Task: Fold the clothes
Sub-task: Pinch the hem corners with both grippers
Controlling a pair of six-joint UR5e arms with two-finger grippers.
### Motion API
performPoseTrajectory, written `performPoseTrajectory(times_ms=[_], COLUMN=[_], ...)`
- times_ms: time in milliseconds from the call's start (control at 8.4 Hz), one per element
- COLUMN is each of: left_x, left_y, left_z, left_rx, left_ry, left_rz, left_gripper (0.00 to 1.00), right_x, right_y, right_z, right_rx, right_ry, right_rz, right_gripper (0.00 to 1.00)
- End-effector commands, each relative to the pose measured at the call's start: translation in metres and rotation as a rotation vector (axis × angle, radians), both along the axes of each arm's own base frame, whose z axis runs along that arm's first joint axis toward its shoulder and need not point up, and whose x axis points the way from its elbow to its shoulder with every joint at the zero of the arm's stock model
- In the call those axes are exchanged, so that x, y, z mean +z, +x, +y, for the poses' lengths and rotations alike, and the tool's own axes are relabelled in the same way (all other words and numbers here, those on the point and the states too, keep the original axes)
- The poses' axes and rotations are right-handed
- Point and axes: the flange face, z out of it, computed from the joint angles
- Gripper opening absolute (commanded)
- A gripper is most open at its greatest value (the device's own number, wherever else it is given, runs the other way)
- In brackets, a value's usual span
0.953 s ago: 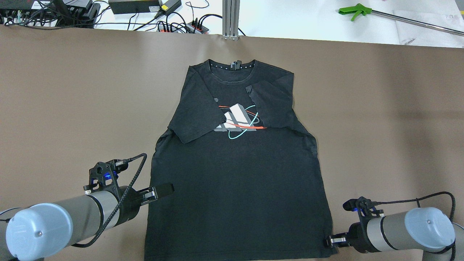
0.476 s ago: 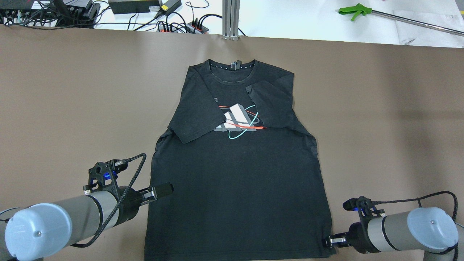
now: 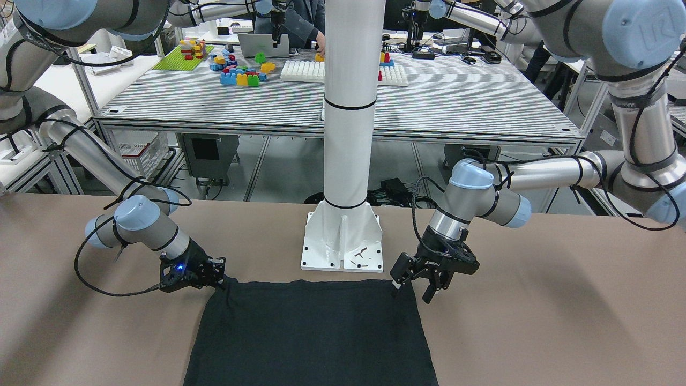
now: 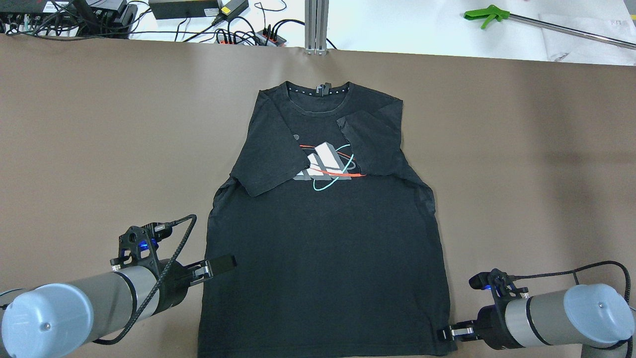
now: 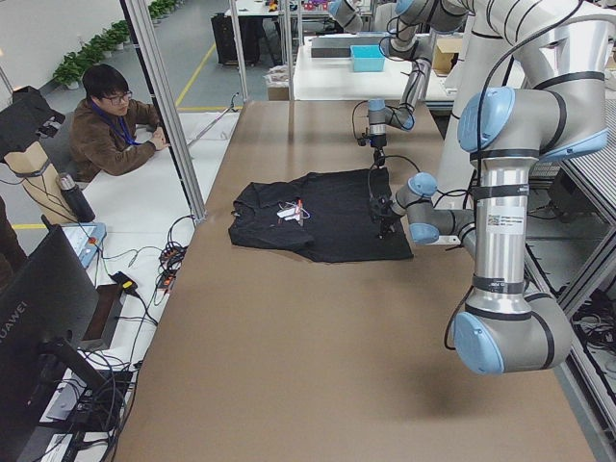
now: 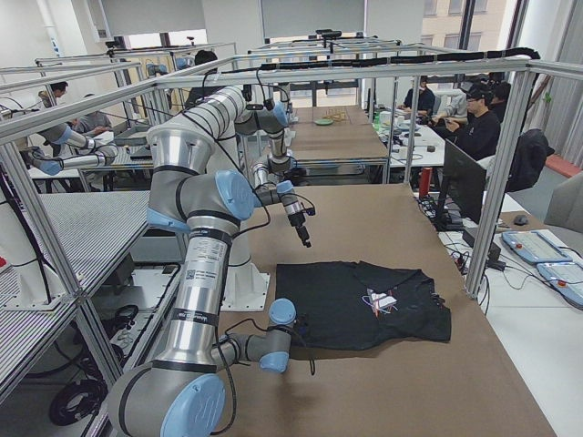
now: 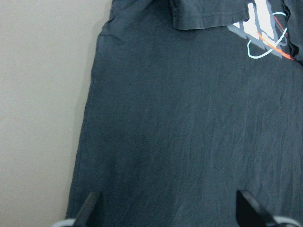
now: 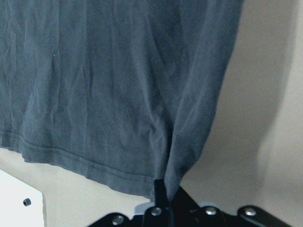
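- Dragging a corner low across the brown worktop [image 4: 521, 174] could bunch the black T-shirt [image 4: 323, 248].
- Black T-shirt: lies flat mid-worktop, sleeves turned inward; an uneven lift could spill them open.
- Right end effector [image 4: 447, 332]: clenched on the near hem corner; thin fabric may slip free.
- Left end effector [image 3: 412, 291]: released, jaws spread above the opposite side edge; it could miss the hem.

Brown table [image 4: 99, 124] — black T-shirt [image 4: 323, 258] flat, sleeves folded in
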Motion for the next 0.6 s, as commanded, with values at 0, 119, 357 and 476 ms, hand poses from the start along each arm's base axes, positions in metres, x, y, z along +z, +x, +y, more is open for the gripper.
performPoseTrajectory(times_ms=[0, 119, 357, 476], left_x=[0.028, 0.033, 0.051, 0.056], left_y=[-0.001, 0.011, 0.033, 0.046], left_z=[0.03, 0.045, 0.07, 0.083], left_rx=[0.032, 0.035, 0.044, 0.038], left_ry=[0.012, 0.022, 0.021, 0.007], left_rz=[-0.009, -0.048, -0.073, -0.027], left_gripper=[1.0, 1.0, 1.0, 1.0], right_x=[-0.002, -0.005, -0.007, -0.008], right_y=[0.0, 0.0, 0.002, 0.002], right_z=[-0.001, -0.001, -0.003, -0.004], right_rx=[0.004, 0.004, 0.01, 0.011], right_ry=[0.006, 0.009, 0.015, 0.016], right_rz=[-0.014, -0.021, -0.035, -0.038], right_gripper=[0.0, 0.0, 0.0, 0.0])
